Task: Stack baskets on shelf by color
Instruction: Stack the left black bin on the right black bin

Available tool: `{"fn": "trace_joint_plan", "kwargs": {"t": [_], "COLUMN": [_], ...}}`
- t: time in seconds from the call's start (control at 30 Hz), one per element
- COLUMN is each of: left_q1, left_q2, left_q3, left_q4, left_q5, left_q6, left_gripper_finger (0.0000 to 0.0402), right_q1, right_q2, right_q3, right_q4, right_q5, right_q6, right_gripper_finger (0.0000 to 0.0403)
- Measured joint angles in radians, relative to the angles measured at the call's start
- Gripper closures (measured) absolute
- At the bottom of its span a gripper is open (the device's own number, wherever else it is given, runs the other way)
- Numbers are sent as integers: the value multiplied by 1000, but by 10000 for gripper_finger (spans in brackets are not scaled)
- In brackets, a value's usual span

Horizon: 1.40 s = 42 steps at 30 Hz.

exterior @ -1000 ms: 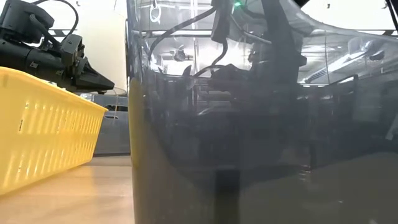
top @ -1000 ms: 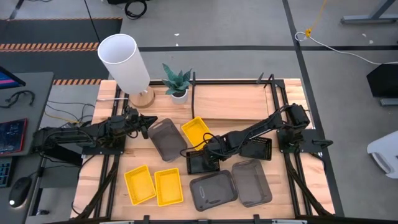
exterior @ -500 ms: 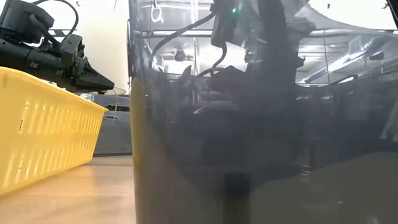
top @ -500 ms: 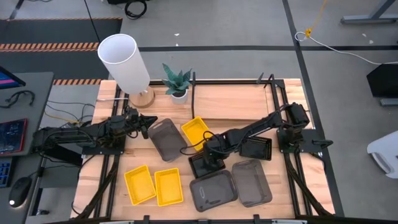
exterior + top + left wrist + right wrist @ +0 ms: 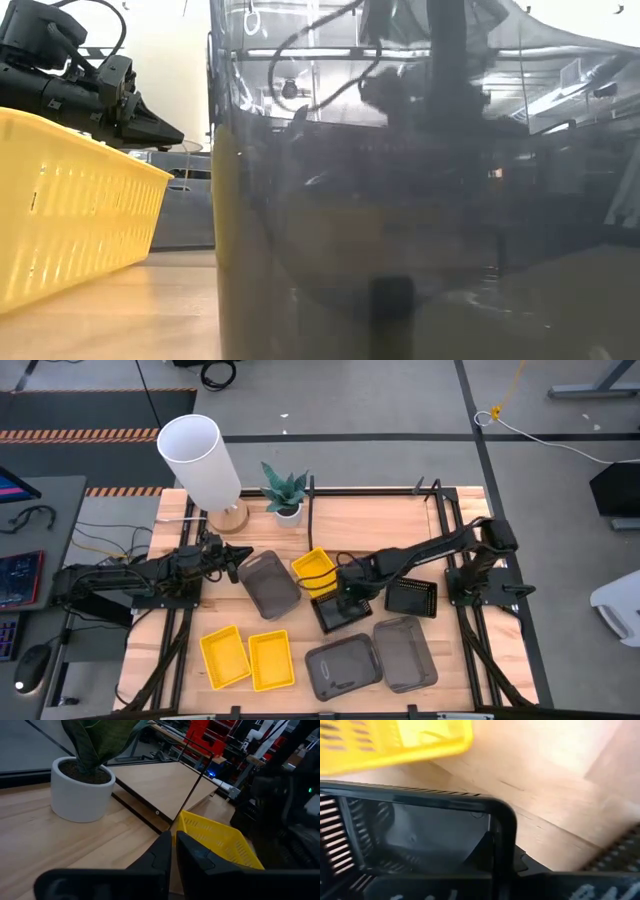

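right gripper (image 5: 345,603) grips black basket (image 5: 343,614); its wrist view shows the rim clamped

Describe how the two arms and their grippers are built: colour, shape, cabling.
Both arms are black, slim and jointed, each mounted on a dark base at its own table edge. Black cables loop loosely along the right arm near its wrist. The left gripper shows two flat matte-black fingers tapering to narrow tips. The right gripper is black too.
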Motion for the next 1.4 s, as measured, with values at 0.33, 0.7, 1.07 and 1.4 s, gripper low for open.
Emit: {"fn": "trace_joint_plan", "kwargs": {"t": [0.33,0.7,1.07,1.4], "left_q1": [0,0,0,0], "left_q2": [0,0,0,0], "left_q3": [0,0,0,0], "left_q4": [0,0,0,0], "left_q5": [0,0,0,0], "left_q6": [0,0,0,0], "left_gripper_finger": [368,365,370,364], "right_q1": [-45,-53,0,109], "right_q2": [-226,-462,-595,-714], "right_q3": [0,0,-120,-310], "right_q4": [-118,-393,-554,-514], "right_q5": [29,48,59,74], "right_q6": [-3,29,186,478], "right_gripper_finger": [399,400,400,400]}}
